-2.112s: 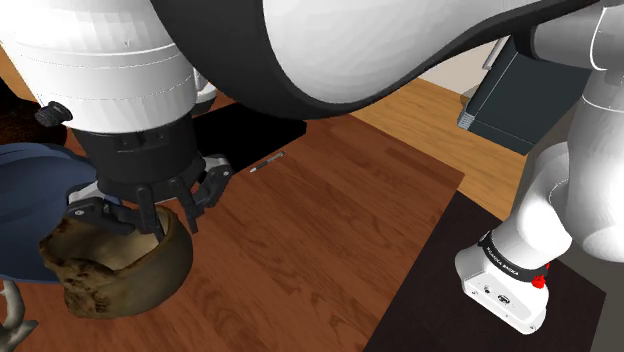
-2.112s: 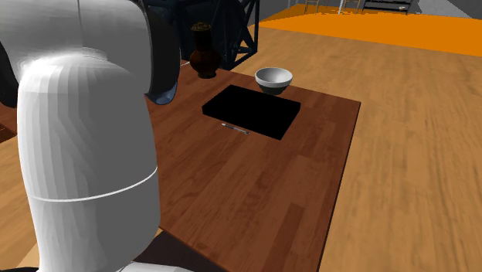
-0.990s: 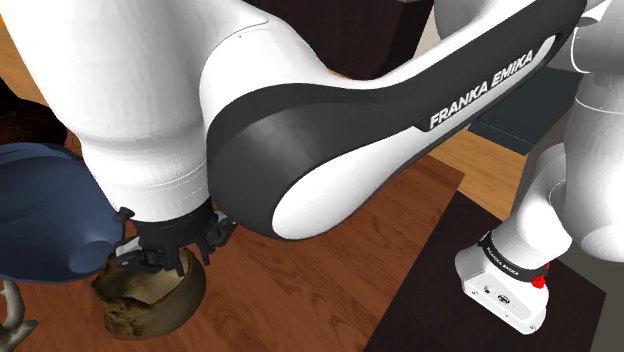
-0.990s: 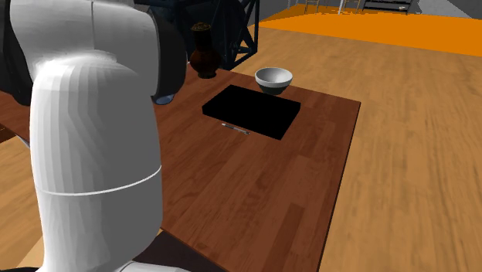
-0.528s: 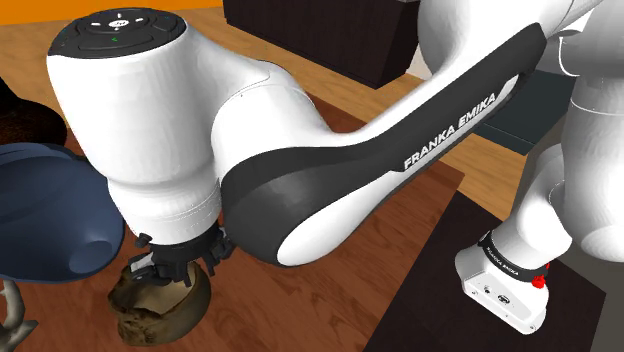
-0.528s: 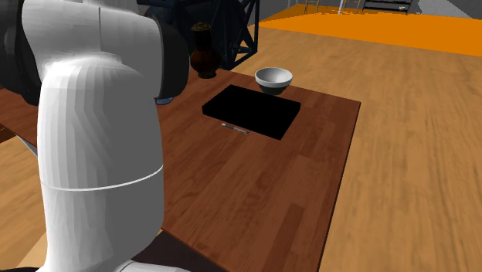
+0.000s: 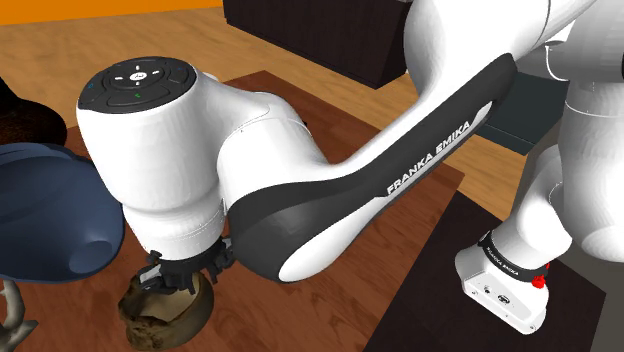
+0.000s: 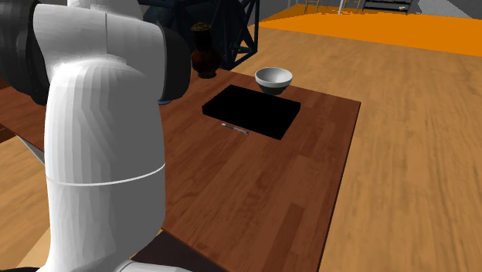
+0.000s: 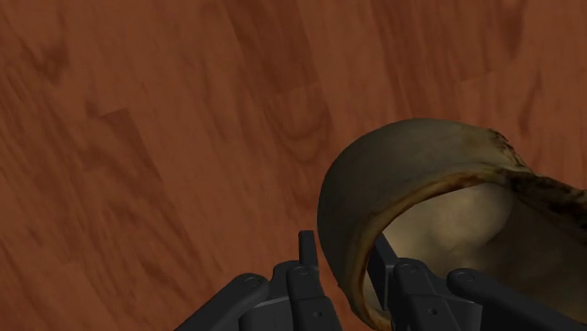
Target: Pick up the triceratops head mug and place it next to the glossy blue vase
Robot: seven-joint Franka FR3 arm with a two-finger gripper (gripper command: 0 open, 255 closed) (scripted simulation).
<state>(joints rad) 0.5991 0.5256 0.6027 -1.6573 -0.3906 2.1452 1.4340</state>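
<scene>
Shoulder view: brown triceratops head mug (image 7: 165,312) under claw (image 7: 185,278), just beside blue vase (image 7: 45,215), low at worktop (image 7: 300,322) (contact unclear).
Second exterior view: black slab (image 8: 251,110), white bowl (image 8: 274,78) sit farther along worktop.
Wrist view: claw pinches mug's rim wall, fingers (image 9: 306,252) either side. Mouth faces up; long axis unclear. Likely rigid, slick, breakable; rim suits hold.

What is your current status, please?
End effector shut on rim of brown mug. Mug low over table, beside blue vase. Grey object close by.
</scene>
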